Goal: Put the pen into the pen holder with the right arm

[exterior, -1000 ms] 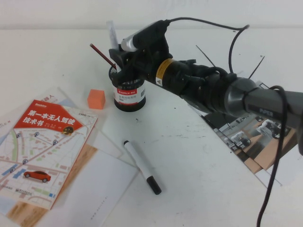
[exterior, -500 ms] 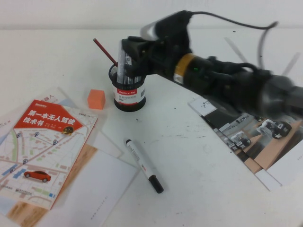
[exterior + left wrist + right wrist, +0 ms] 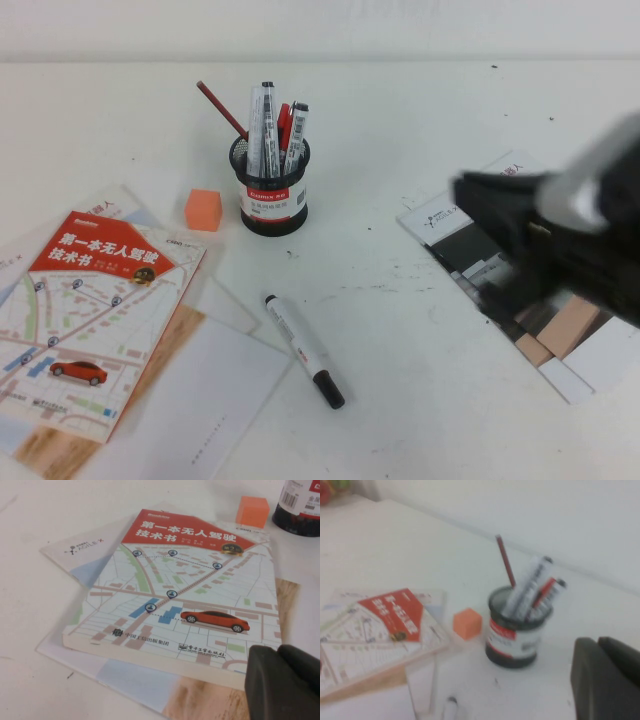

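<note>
The pen holder (image 3: 274,195), a black mesh cup with a red-banded white label, stands at the back centre and also shows in the right wrist view (image 3: 514,635). A slim pale pen (image 3: 255,132) stands in it beside grey black-capped markers, a red pen and a red pencil. My right gripper (image 3: 472,203) is motion-blurred at the right, well clear of the holder, over a brochure. In the right wrist view its fingers (image 3: 597,645) lie together and hold nothing. My left gripper (image 3: 278,651) is shut and empty over the map book, and is out of the high view.
A white marker with a black cap (image 3: 302,349) lies in front of the holder. An orange cube (image 3: 202,209) sits left of it. A map book (image 3: 90,310) on loose papers fills the left. A brochure (image 3: 480,262) lies at the right.
My right arm has pulled back from the pen holder to the right and toward me. The pale pen it held above the cup now stands inside it.
</note>
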### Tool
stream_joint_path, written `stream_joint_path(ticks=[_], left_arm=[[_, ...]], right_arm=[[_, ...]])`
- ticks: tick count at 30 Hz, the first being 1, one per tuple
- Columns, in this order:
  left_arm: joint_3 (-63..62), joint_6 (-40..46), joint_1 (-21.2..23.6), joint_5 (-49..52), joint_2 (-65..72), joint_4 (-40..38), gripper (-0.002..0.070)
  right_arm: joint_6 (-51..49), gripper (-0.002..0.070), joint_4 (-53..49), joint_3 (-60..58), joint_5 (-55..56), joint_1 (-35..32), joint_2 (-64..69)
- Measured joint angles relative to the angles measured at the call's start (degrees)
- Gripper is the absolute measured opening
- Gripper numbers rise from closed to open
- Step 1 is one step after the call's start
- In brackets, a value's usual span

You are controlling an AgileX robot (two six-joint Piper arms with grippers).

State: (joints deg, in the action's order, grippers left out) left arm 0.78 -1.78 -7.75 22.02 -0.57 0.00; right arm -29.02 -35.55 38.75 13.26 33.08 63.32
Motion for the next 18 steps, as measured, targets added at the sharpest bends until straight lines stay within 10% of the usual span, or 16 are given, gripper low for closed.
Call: stream_joint_path(ticks=[18], left_arm=[[0.00, 0.00, 0.00, 0.00, 0.00, 0.00, -0.0001]], right_arm=[[-1.14, -0.0019, 11.21, -17.83, -27.13, -4.69, -26.75]])
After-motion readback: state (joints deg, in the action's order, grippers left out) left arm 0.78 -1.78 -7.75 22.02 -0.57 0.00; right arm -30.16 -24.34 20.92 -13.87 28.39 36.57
